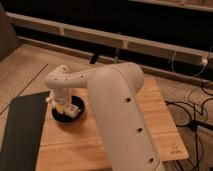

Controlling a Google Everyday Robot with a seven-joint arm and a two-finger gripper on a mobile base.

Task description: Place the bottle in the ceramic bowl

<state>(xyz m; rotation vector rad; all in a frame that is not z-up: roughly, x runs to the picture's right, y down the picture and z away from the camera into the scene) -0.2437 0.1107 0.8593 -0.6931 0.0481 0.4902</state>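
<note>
small dark logo on wooden table (150,117) near right corner, unreadable. dark mat (22,127) on the left edge. gripper (61,106) down over ceramic bowl (67,119) at table's left, fingers clenched; white bottle (74,110) lies in the bowl. cables (192,107) far right on the floor.

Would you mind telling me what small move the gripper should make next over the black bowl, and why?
Probably open the fingers to let go. The gripper sits low over the round glossy black ceramic bowl on the wooden table, shut on the small white oblong bottle, which already appears to lie inside the bowl's rim. Nothing more seems needed before release.
</note>
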